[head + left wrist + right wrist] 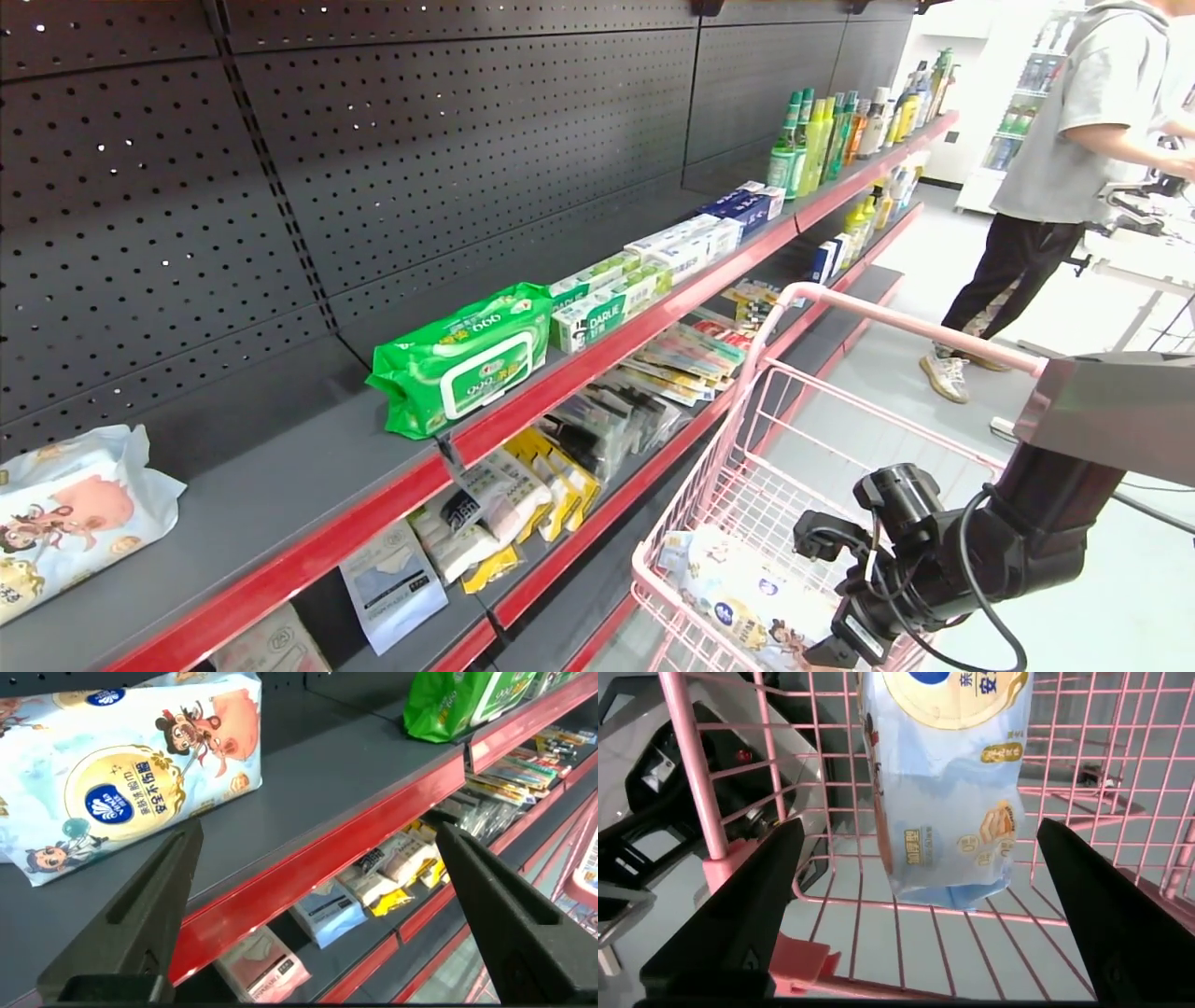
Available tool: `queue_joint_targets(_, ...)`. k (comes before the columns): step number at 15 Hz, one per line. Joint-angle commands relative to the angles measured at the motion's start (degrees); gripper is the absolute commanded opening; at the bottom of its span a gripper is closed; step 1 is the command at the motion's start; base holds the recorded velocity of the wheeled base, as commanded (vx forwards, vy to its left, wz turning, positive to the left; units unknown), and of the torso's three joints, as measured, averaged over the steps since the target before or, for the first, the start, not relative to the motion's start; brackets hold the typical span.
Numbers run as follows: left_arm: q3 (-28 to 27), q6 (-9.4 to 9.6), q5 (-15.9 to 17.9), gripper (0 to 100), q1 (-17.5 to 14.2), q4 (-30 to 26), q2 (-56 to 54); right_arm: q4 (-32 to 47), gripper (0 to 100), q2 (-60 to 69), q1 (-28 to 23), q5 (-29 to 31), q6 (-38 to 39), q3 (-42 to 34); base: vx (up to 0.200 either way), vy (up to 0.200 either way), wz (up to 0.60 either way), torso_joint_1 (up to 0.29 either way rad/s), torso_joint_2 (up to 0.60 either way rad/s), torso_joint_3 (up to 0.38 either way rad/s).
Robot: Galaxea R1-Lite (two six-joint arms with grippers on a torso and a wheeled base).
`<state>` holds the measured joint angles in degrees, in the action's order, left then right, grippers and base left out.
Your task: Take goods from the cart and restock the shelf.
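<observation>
Above the red front lip of the upper shelf [336, 765], the left pincer [318, 833] hangs with its two dark fingers [140, 915] spread wide and nothing between them. Ahead of it, off toward one finger, a white cartoon-printed wipes pack [131, 765] lies flat on the grey shelf board, back from the lip and apart from the pincer. Farther along the same board, beyond the other finger, a green wipes pack [458, 700] lies close to the lip. Below the left pincer, the lower shelf [369, 952] carries small goods, among them a pale blue packet [327, 922] and yellow-backed cards [411, 873]. Down inside the pink wire cart [691, 793], the right pincer [920, 826] is also opened wide and grips nothing. Straight ahead of it, in line with the gap between its fingers, a pale blue wipes pack [948, 793] rests in the basket on the wire mesh, past the fingertips and apart from them. In the head view this pack lies on the cart floor just beside the right arm's wrist. Far from both pincers, past the green pack, toothpaste boxes [607, 299] line the upper shelf, and a row of bottles [822, 140] stands beyond them.
</observation>
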<state>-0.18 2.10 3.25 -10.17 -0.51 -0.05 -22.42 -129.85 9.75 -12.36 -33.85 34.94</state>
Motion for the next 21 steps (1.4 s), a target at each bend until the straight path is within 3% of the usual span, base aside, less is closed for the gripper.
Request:
queue_joint_targets(1, 0.01, 0.01, 0.0, 100, -0.03, -0.02, 0.05, 0.01, 100, 0.04, -0.17, -0.03, 0.02, -0.22, 0.0, 0.0, 0.0, -0.066, 0.13, 0.1)
queue_joint_targets(5, 0.01, 0.89, -0.09, 100, -0.03, -0.02, 0.05, 0.01, 100, 0.04, -1.4, -0.12, -0.16, -0.05, 0.0, 0.0, 0.0, -0.141, 0.33, 0.185)
queue_joint_targets(21, -0.08, 0.98, -0.09, 100, -0.03, -0.02, 0.05, -5.18, 100, -2.25, -1.67, -1.61, -0.25, -0.57, 0.0, 0.0, 0.0, -0.031, 0.08, 0.046)
